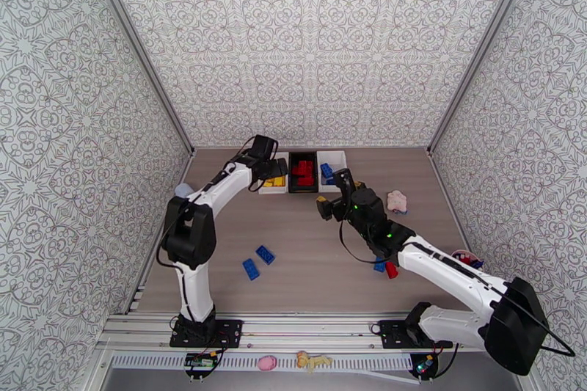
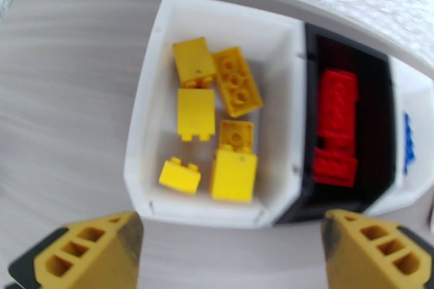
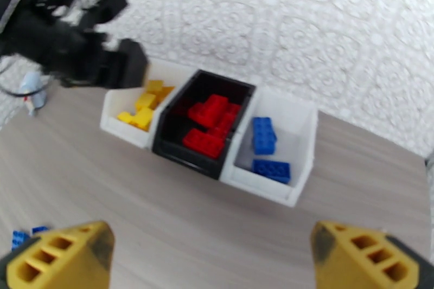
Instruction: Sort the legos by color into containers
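The left wrist view is showing what the overhead one is blurring: six yellow legos (image 2: 217,127) lying in the left white bin (image 2: 142,122), just beyond the left gripper (image 2: 228,255), whose fingers are standing wide apart, empty. Overhead, two blue bricks (image 1: 250,268) are lying loose on the near part of the table (image 1: 308,279), well apart from it. The right gripper (image 3: 211,257) is hanging spread and empty, facing the black bin (image 3: 184,155).

Glossy plastic legos (image 2: 233,173) sit in smooth plastic containers (image 2: 142,138) on matt wood-grain table (image 2: 65,95).
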Available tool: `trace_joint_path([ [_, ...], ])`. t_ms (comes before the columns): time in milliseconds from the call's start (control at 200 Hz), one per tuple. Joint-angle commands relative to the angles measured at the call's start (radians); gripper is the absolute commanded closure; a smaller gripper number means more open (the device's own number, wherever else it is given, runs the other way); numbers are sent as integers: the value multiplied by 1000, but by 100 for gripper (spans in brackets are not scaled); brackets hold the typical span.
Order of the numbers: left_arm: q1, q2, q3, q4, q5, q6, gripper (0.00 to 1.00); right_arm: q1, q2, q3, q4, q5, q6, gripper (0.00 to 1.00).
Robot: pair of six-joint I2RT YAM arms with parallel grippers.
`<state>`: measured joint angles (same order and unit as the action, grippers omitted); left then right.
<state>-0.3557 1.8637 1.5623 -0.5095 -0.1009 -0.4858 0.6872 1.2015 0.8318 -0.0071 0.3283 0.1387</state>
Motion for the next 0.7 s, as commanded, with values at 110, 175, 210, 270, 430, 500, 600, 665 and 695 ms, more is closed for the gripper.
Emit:
trace_joint_path([
  [110, -74, -276, -333, 313, 141, 187, 1, -71, -111, -47, -292, 192, 324, 0],
  [175, -90, -356, -444, 393, 246, 263, 0, -90, -158, -83, -347, 239, 395, 0],
  [210, -103, -396, -498, 430, 297, 304, 0, -106, -184, -99, -380, 235, 420, 1],
  [270, -134, -459, -572, 474, 341, 366, 0, -135, -216, -111, -447, 219, 457, 0],
  [430, -235, -575, -702, 553, 494, 512, 0, -172, -259, -131, -586, 156, 508, 0],
  [500, -276, -596, -733, 585, 546, 556, 0, -177, -266, -145, -606, 117, 531, 0],
  [600, -318, -603, -765, 615, 645, 631, 0, -180, -251, -140, -681, 79, 601, 2],
  [665, -341, -601, -779, 634, 692, 660, 0, -180, -228, -134, -735, 51, 647, 2],
  [695, -351, -601, -785, 642, 701, 671, 0, -180, -216, -134, -749, 29, 660, 3],
])
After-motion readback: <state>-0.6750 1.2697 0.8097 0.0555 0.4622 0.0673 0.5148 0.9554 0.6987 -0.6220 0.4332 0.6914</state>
